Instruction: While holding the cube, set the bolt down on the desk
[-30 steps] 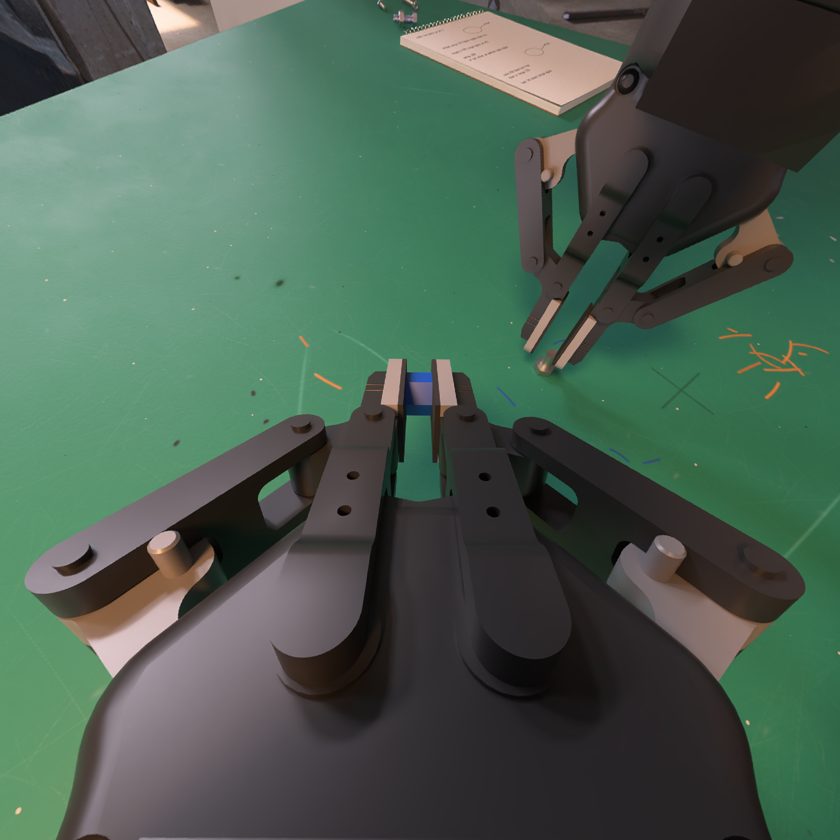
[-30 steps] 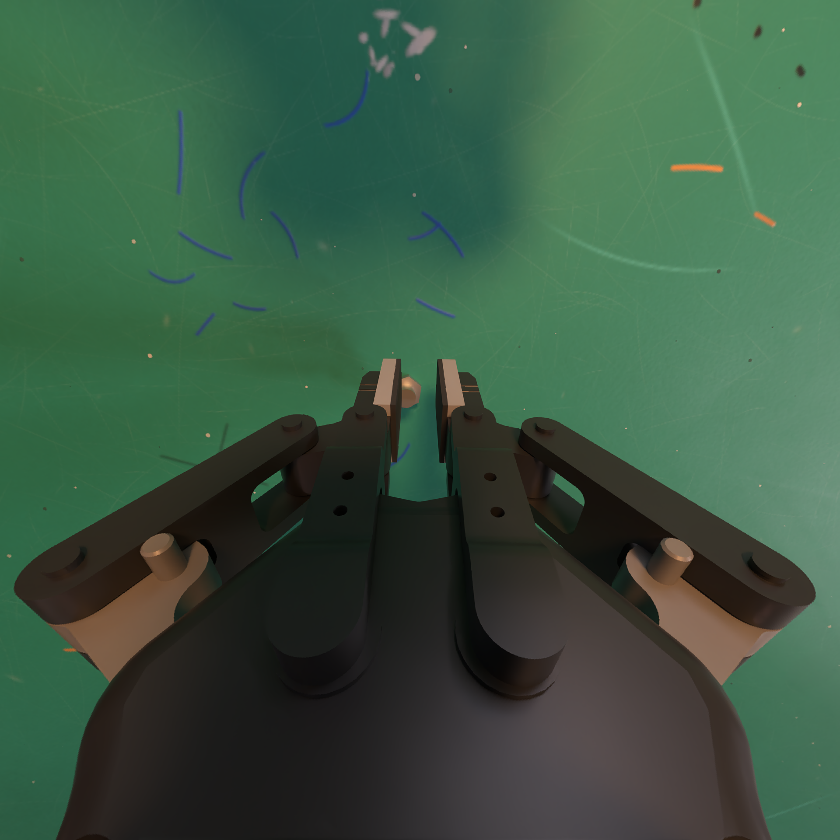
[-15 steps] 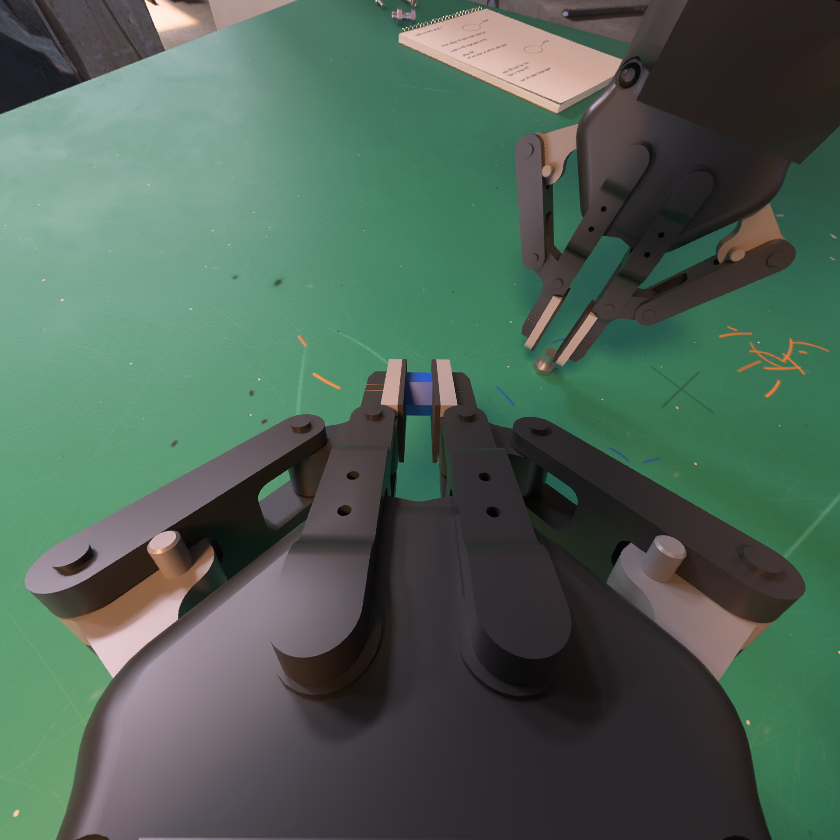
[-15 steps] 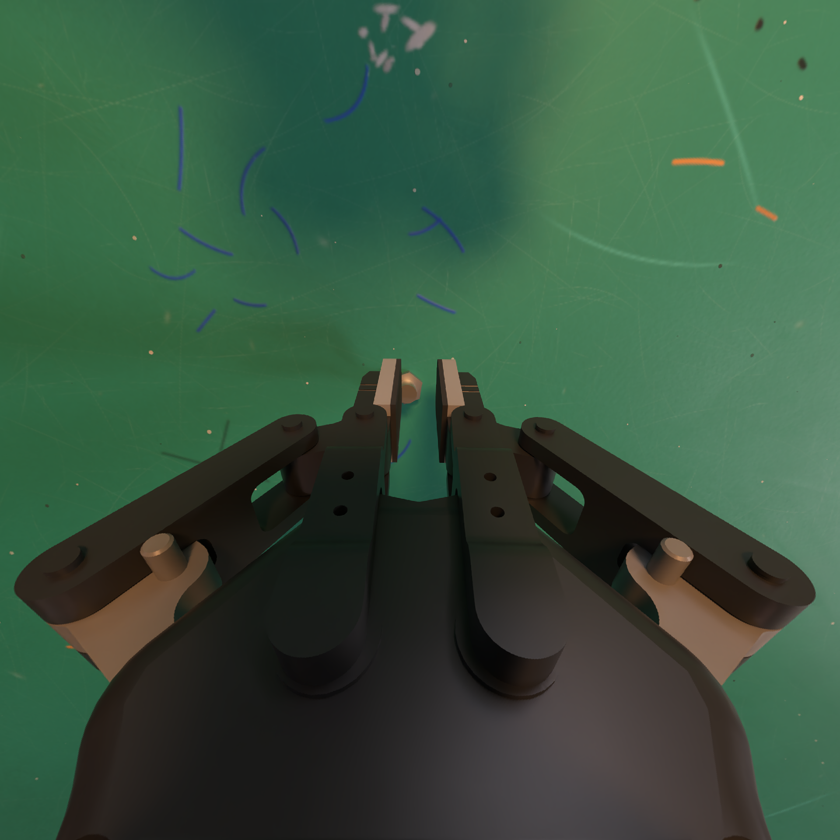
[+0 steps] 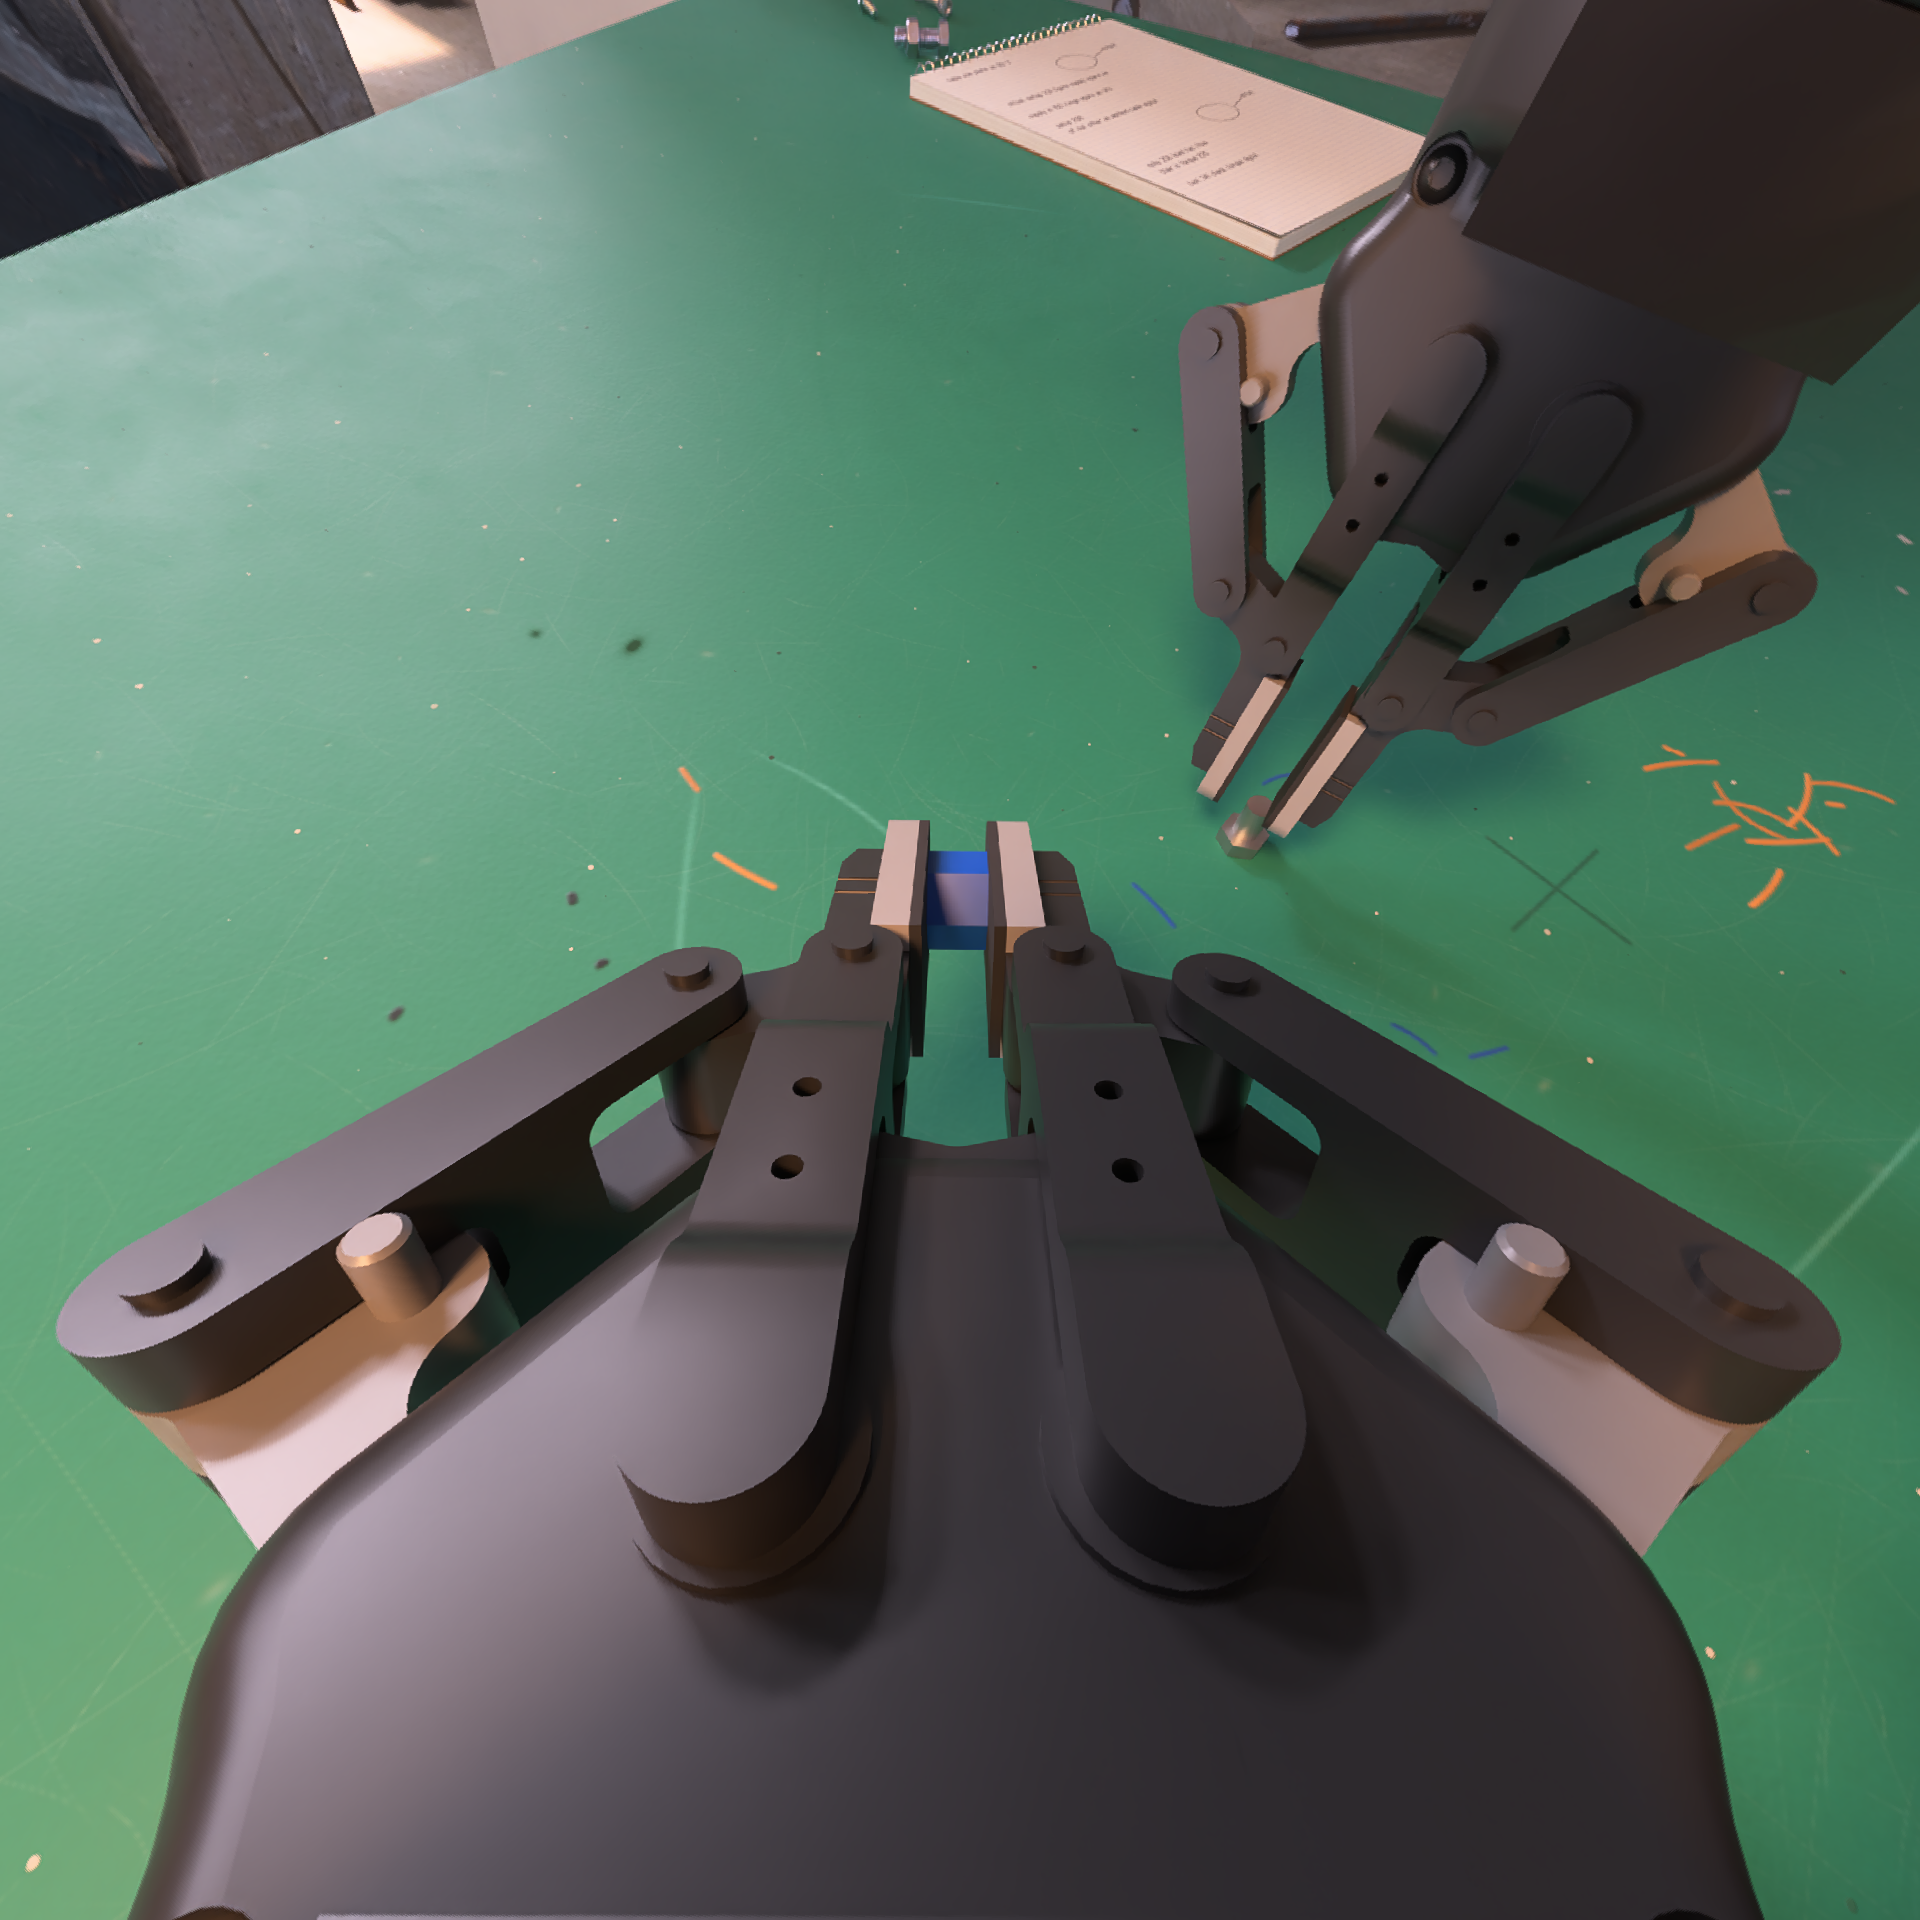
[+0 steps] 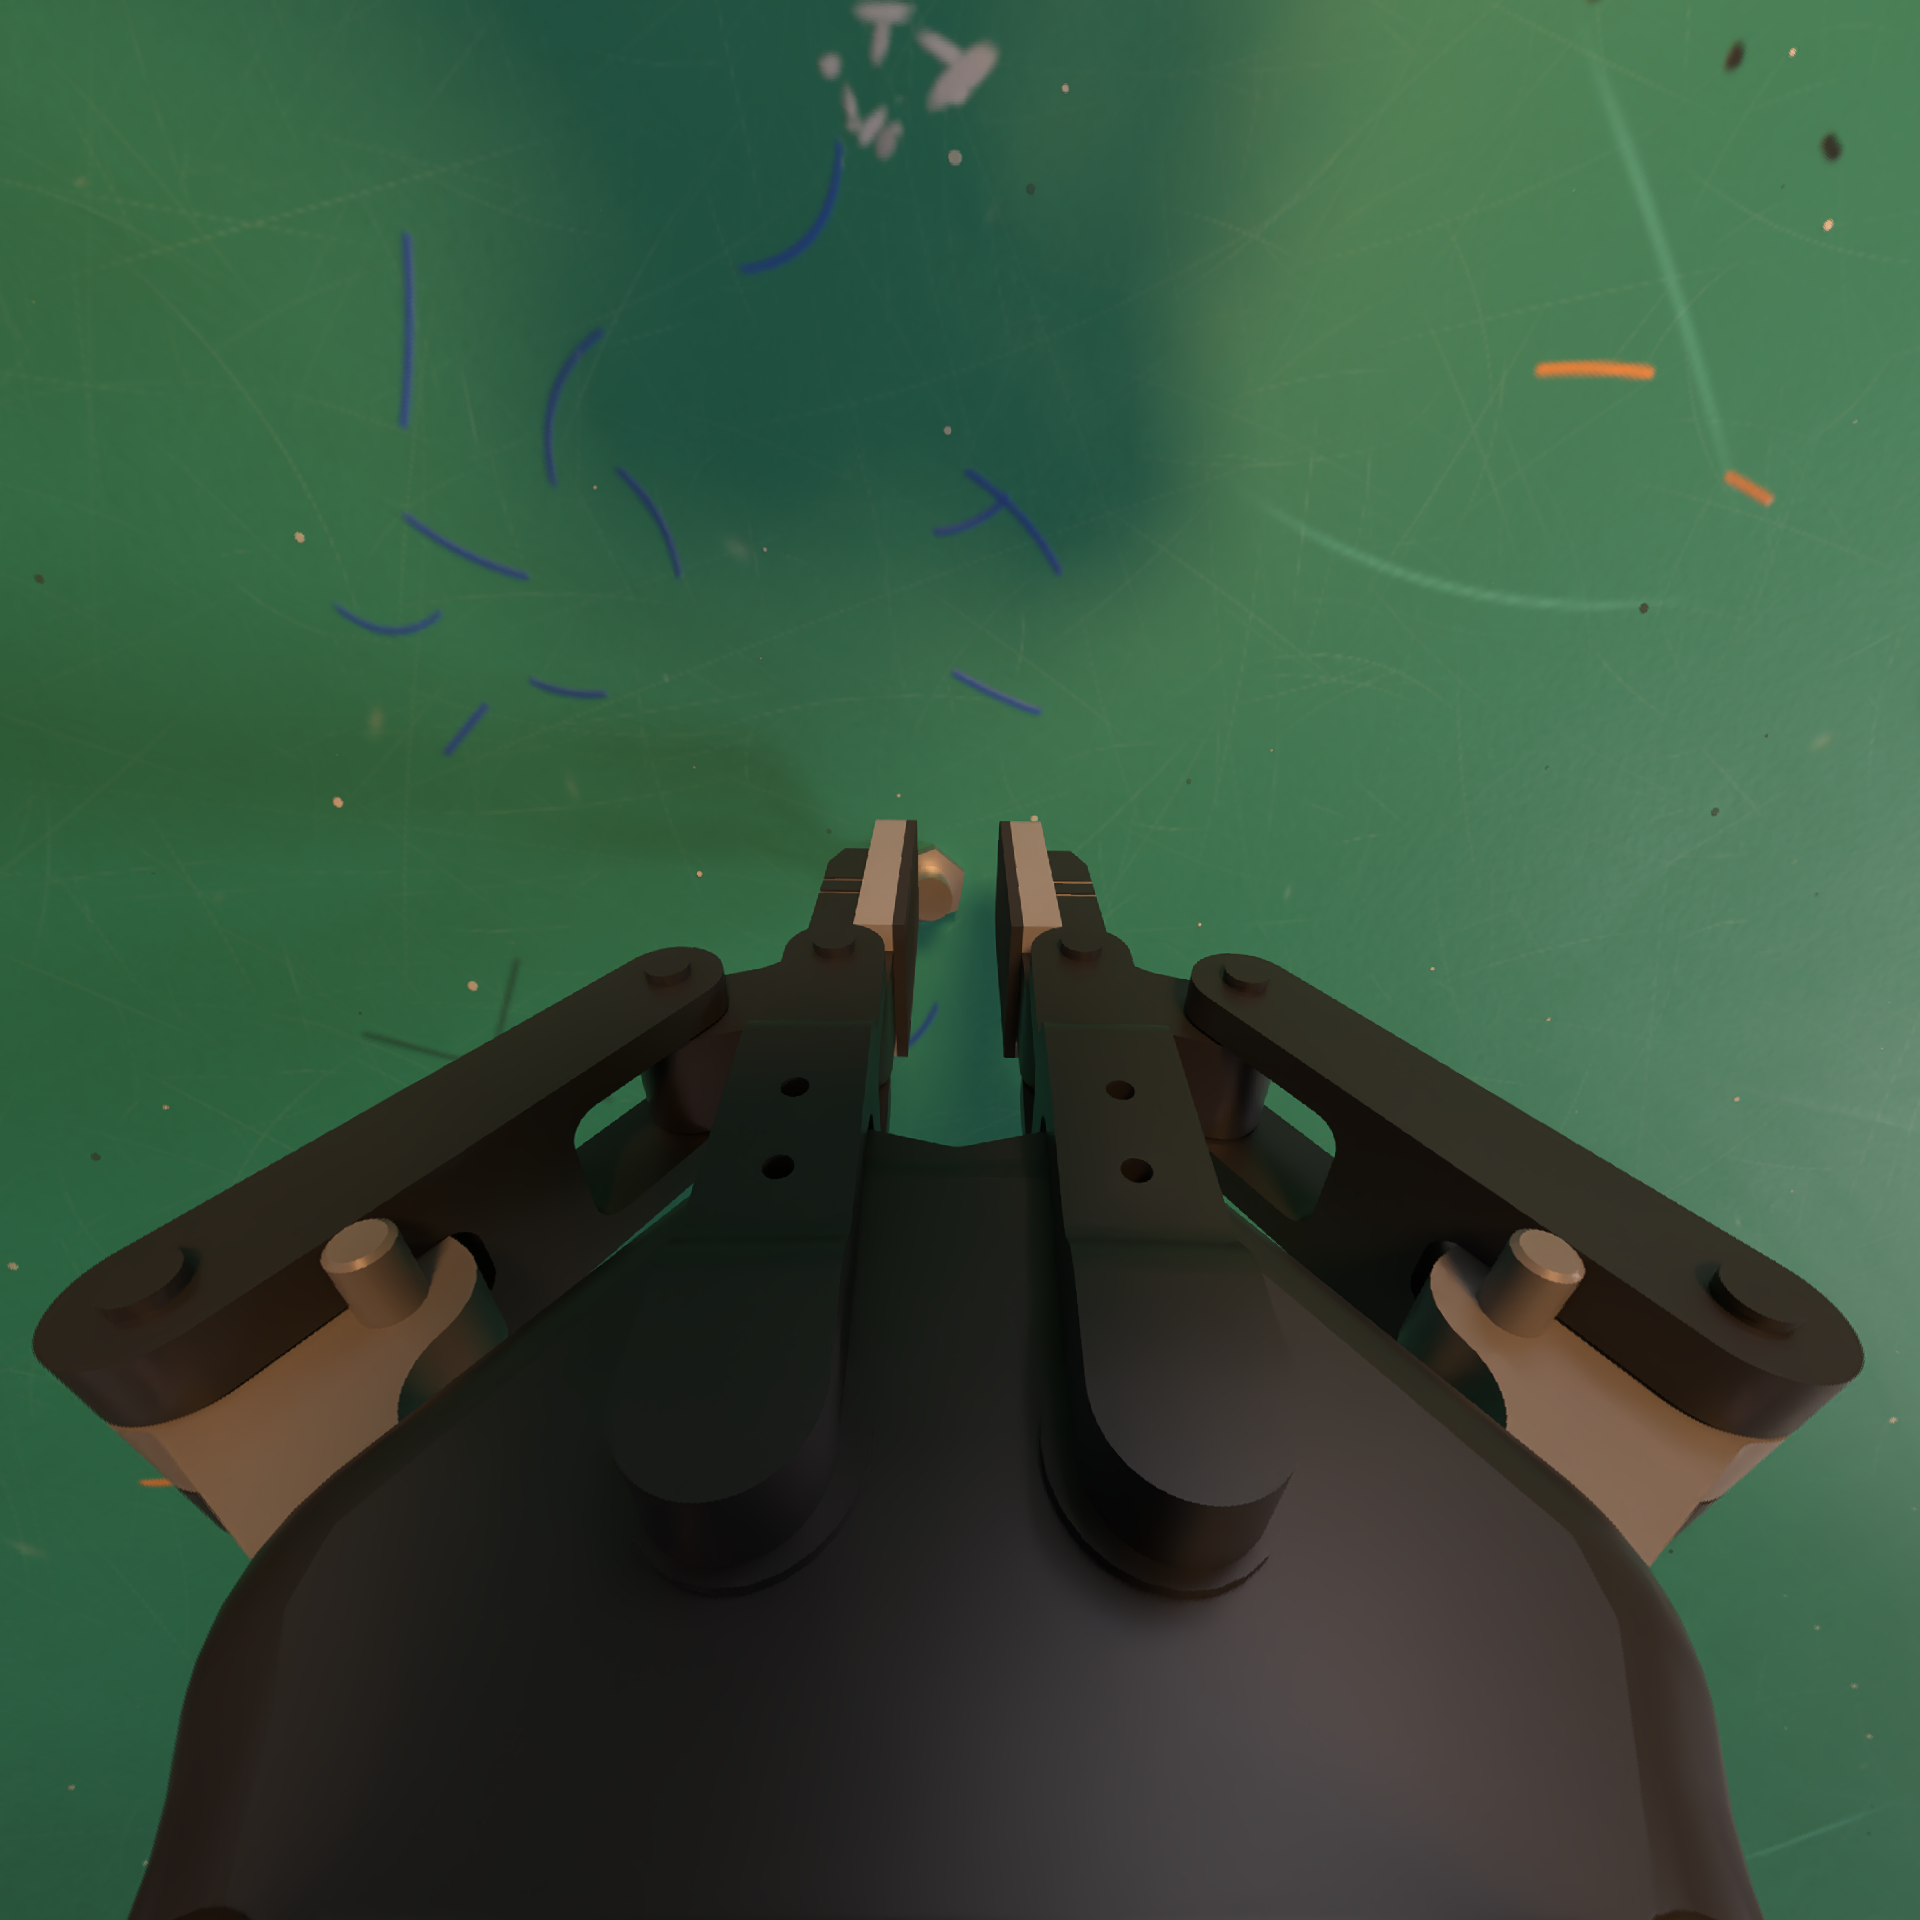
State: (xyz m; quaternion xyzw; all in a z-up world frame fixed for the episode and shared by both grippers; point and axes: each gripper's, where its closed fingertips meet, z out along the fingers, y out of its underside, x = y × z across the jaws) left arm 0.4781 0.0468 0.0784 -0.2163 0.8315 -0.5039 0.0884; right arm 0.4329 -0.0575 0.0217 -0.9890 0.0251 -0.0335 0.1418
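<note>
My left gripper is shut on a small blue cube and holds it just above the green desk. My right gripper stands steeply over the desk to the right, tips almost down. A small metal bolt lies on the desk at its tips. In the right wrist view the right gripper is narrowly open. The bolt sits against the left pad, with a gap to the right pad.
A spiral notepad lies at the far right of the desk. Small metal nuts and a dark rod lie near the far edge. Pen marks and scratches cover the mat.
The right gripper has shifted very slightly; the marks ahead of it have slid a little up the right wrist view. The bolt stays on the desk. The left gripper and cube have not moved.
</note>
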